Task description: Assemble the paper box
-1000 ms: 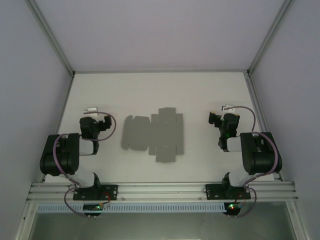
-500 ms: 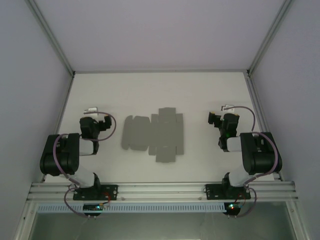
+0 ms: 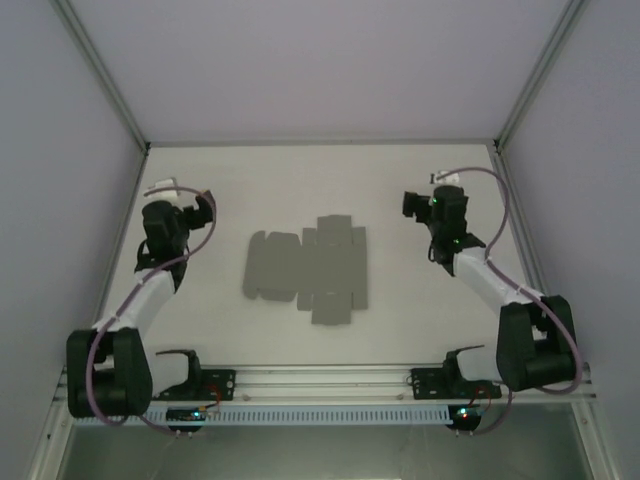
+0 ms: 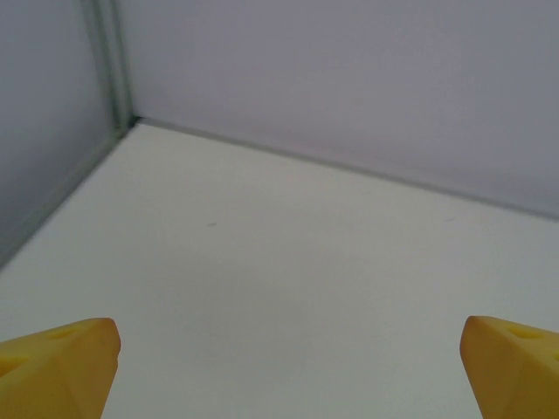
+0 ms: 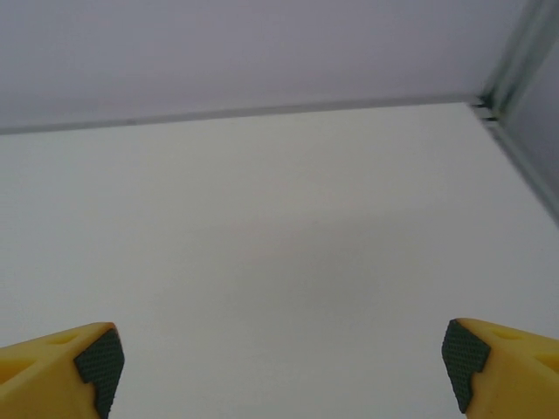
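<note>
Both empty and spread wide, left gripper (image 4: 284, 353) and right gripper (image 5: 284, 358) flanked the flat, unfolded paper box (image 3: 315, 268), seemingly poised for folding.

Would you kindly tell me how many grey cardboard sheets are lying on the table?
1. The paper box, a flat die-cut sheet, lies unfolded near the middle of the table. A second sheet stacked exactly beneath it could not be seen.

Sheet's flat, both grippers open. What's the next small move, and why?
Probably swing the right gripper inward and down toward the right edge of the paper box. The sheet lies flat and unfolded mid-table between the arms. Both grippers are open and empty, and the left gripper and the right one face bare table near the back wall, not the cardboard.
</note>
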Available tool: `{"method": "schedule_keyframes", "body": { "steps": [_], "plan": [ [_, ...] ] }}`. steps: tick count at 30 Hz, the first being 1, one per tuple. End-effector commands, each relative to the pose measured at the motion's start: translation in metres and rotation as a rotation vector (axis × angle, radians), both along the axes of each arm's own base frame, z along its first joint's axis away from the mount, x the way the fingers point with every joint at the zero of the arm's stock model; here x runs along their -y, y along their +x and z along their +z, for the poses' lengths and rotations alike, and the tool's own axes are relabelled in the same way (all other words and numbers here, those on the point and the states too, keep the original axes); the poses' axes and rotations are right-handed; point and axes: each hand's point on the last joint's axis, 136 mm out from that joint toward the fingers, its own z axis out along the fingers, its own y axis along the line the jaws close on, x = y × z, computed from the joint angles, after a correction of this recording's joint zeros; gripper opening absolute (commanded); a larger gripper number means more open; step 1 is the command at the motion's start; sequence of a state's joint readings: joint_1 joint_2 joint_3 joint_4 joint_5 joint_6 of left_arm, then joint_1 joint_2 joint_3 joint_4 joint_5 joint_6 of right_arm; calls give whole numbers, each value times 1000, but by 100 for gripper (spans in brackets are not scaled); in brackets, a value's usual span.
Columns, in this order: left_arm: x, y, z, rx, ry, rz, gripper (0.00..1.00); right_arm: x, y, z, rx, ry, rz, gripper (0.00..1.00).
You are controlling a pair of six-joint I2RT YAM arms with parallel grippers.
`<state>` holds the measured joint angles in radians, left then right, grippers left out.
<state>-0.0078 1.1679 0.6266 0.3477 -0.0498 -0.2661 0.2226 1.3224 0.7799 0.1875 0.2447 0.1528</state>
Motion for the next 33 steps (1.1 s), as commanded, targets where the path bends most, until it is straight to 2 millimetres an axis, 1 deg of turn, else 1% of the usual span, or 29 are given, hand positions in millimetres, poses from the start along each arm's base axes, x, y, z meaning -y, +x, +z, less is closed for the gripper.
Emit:
{"method": "schedule_keyframes", "body": {
  "steps": [1,2,5,6,8,11,12,14,16,18,20,22,23,24,26,28,30,32,33],
  "plan": [
    [49,-25,-49,-301,-207,-134,100,-44,-37,-36,-293,91,46,92],
    [57,-29,-55,-357,-220,-150,100,-65,-41,-36,-341,143,89,88],
    [75,-41,-74,-493,-273,-176,100,-122,-59,-49,-493,273,234,70],
    [85,-45,-79,-533,-296,-214,100,-134,-65,-55,-538,291,263,63],
    [104,-53,-89,-597,-333,-308,99,-147,-74,-71,-618,318,267,53],
    [114,-61,-107,-662,-377,-346,99,-173,-87,-94,-702,345,363,48],
    [117,-64,-113,-684,-389,-356,100,-178,-90,-103,-727,348,373,46],
    [122,-70,-122,-717,-405,-384,100,-181,-93,-122,-781,347,368,45],
    [123,-72,-130,-733,-411,-388,100,-179,-96,-143,-823,334,357,45],
    [128,-74,-136,-738,-437,-414,100,-169,-97,-164,-862,300,309,44],
    [140,-77,-141,-747,-486,-472,100,-157,-101,-184,-904,267,253,43],
    [149,-81,-146,-754,-528,-527,99,-154,-105,-195,-931,252,250,44],
    [153,-81,-149,-759,-548,-546,99,-154,-105,-198,-926,242,252,44],
    [155,-83,-152,-765,-562,-560,96,-154,-105,-200,-920,240,254,44],
    [164,-82,-149,-752,-601,-619,92,-154,-105,-205,-909,242,251,44],
    [175,-78,-138,-710,-649,-688,85,-153,-107,-208,-918,246,247,44],
    [179,-73,-128,-676,-668,-720,72,-153,-108,-210,-929,239,249,44],
    [181,-69,-119,-640,-671,-734,49,-152,-106,-208,-925,221,253,44],
    [181,-67,-114,-622,-671,-743,40,-152,-104,-205,-916,216,256,44]
  ]
}}
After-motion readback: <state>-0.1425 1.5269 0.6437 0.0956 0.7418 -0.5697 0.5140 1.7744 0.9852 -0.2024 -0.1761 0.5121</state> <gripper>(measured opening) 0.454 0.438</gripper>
